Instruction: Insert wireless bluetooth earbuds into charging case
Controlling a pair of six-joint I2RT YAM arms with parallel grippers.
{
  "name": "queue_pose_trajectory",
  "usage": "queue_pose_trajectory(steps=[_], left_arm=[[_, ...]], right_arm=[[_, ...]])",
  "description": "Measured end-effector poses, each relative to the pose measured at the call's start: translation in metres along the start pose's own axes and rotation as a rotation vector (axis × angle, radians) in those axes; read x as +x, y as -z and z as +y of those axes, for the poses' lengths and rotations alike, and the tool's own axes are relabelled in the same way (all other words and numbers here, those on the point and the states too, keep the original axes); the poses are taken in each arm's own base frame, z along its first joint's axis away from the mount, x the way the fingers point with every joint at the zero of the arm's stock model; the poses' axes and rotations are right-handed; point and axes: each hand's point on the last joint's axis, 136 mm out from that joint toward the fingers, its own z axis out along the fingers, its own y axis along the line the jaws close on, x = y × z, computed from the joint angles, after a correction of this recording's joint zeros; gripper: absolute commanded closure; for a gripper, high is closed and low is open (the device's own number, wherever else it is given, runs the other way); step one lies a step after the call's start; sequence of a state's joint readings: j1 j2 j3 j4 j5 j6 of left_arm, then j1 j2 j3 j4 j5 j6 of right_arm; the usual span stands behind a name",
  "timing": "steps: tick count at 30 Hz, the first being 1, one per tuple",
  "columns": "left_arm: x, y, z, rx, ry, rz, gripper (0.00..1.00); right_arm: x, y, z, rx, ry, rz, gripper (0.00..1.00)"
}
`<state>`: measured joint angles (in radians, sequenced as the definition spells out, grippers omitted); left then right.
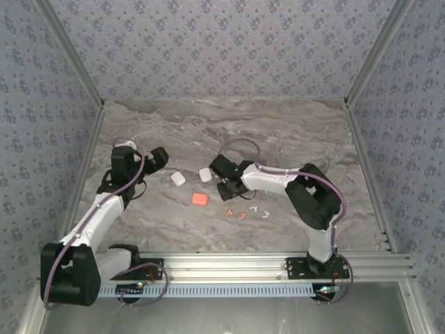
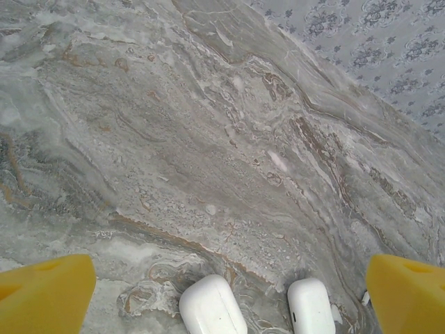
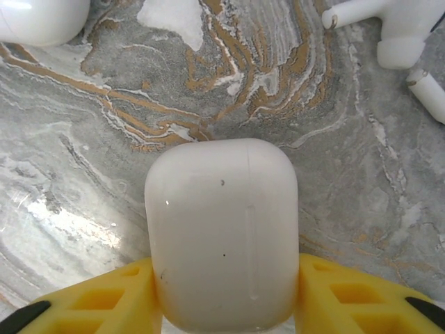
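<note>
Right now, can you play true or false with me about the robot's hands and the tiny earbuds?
1. The right gripper has a white case squeezed between its fingers. True.
2. The left gripper is shut tight. False: it is wide open with nothing in it.
3. An orange-red case lies on the table. True.
4. The earbuds are all tucked inside cases. False: several, white and orange-red, lie loose on the table near the right arm.
</note>
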<state>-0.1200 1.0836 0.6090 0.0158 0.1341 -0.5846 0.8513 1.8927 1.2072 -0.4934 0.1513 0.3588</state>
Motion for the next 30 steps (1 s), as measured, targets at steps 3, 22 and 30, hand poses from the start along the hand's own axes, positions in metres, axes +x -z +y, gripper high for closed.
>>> queue_pose_trajectory(steps=[3,22,30], left_arm=[[-0.001,0.003,-0.001,0.004,0.0,-0.004,0.01],[-0.019,0.047,-0.147,0.557,-0.123,0.154,0.05],[0.015,0.085,-0.217,0.821,-0.276,0.284,0.12]], right_arm=[[-0.002,0.0,0.0,0.003,0.017,-0.011,0.58],[-0.07,0.172,-0.026,0.037,0.432,-0.638,0.59],[-0.075,0.226,-0.024,0.07,0.61,-0.799,0.58]])
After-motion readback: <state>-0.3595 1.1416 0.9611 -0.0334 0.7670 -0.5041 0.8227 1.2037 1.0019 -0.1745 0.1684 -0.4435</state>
